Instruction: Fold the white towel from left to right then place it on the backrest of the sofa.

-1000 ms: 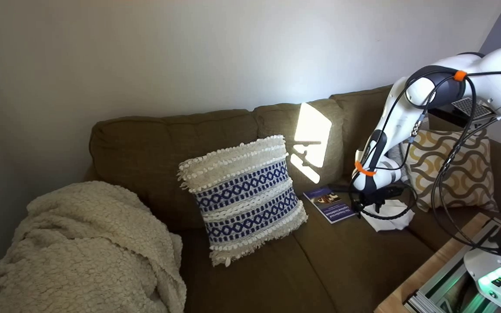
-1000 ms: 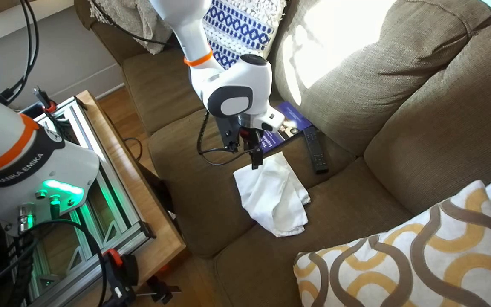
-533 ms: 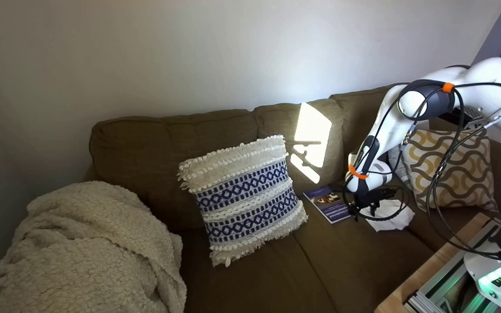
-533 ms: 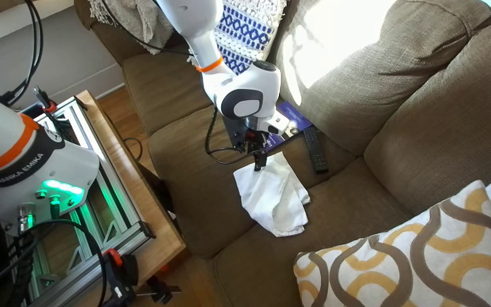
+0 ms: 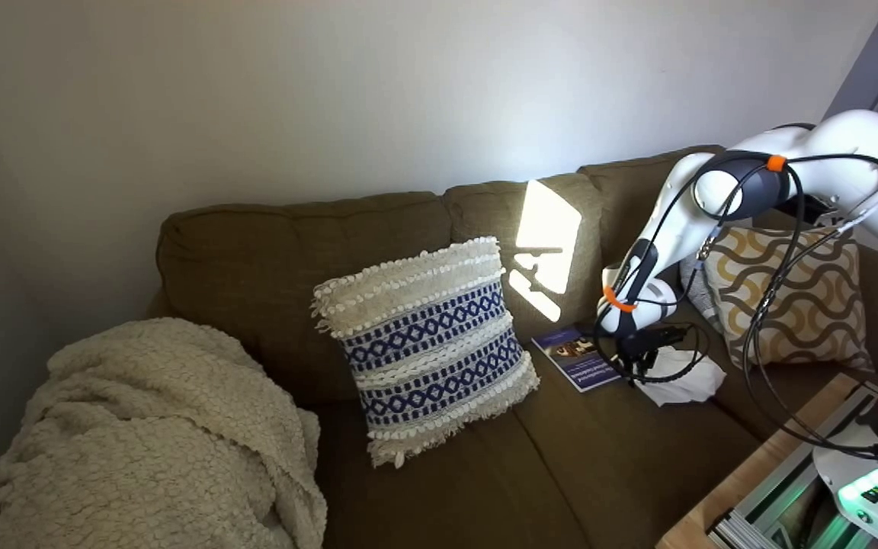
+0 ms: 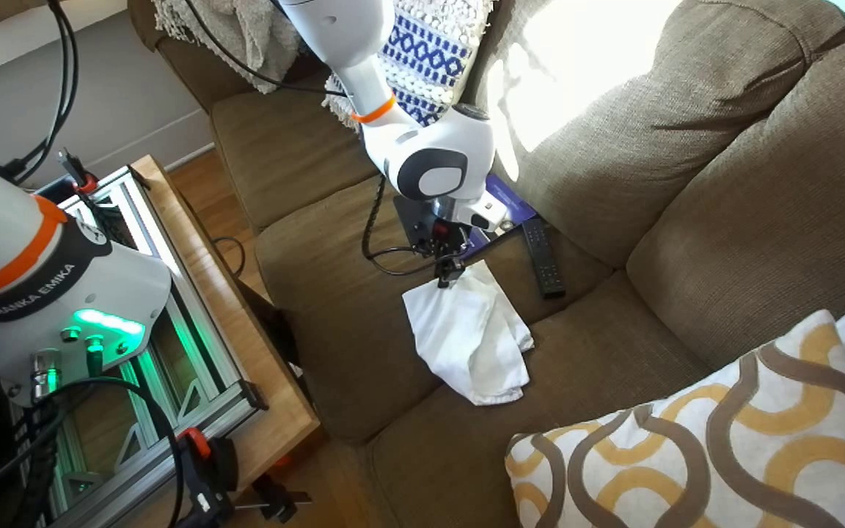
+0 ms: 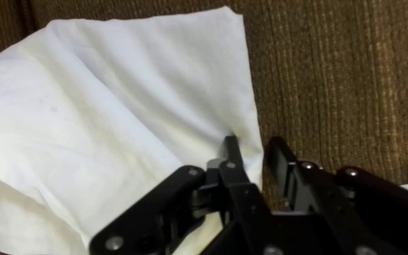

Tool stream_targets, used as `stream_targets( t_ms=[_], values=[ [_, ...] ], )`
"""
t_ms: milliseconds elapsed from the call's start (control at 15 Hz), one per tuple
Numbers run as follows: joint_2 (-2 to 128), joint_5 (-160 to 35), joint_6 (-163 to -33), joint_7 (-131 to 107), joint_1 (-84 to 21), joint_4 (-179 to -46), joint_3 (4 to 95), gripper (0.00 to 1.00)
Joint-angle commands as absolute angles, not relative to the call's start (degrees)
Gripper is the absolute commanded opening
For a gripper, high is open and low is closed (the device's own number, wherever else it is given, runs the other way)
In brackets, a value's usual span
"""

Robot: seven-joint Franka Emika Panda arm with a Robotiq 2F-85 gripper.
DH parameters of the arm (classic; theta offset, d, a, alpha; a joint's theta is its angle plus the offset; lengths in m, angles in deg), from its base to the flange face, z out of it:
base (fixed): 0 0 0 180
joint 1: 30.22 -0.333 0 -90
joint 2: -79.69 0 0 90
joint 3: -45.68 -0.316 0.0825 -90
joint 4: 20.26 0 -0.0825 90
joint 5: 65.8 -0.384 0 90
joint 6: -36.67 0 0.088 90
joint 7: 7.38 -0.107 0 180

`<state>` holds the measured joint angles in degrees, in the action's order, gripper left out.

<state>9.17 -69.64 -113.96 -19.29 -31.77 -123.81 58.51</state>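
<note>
Wrist view: find white towel (image 7: 101, 117), creased, lying on olive-brown sofa (image 7: 331, 71), spread from 7 to 12 o'clock. Note Robotiq gripper (image 7: 254, 140) with jaws parted, straddling towel's 3 o'clock edge, clamped on nothing. Judge bite shallow: could slip off edge on lifting. Risk nipping sofa fabric if pressed too deep, and a skewed fold from existing creases.

In an exterior view: see purple-covered book (image 6: 516, 204) near towel at 12 o'clock and black remote control (image 6: 543, 260) at 1 o'clock; could sweep either aside if swung that way.

In an exterior view: see sofa backrest (image 5: 477, 217) spanning 10 to 12 o'clock from towel, rounded on top; expect sliding off toward seat if draped unevenly.
</note>
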Motion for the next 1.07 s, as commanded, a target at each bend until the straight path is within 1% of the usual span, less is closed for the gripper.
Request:
stream_targets(
  t_ms=[0,200,267,333,667,733,800,867,933,1000],
  values=[
    [6.9,-68.5,-110.7,-20.9,-31.6,-120.2,59.0,0.0],
    [7.0,-67.8,-108.6,-21.1,-31.7,-119.6,59.4,0.0],
    [7.1,-67.6,-108.0,-21.3,-31.8,-119.8,59.7,0.2],
    [7.2,-67.6,-107.5,-21.4,-31.8,-119.7,59.8,0.3],
    [6.7,-66.7,-105.4,-22.3,-32.0,-118.8,60.5,0.66],
    [6.2,-66.3,-104.8,-22.4,-32.1,-118.2,60.6,0.74],
    [6.0,-66.1,-104.4,-22.4,-32.0,-118.0,60.5,0.78],
    [5.8,-65.8,-104.1,-22.4,-32.0,-117.8,60.6,0.39],
    [5.7,-65.6,-103.6,-22.5,-32.0,-117.5,60.6,0.44],
    [5.6,-65.3,-103.2,-22.7,-32.1,-117.2,60.7,0.44]
  ],
)
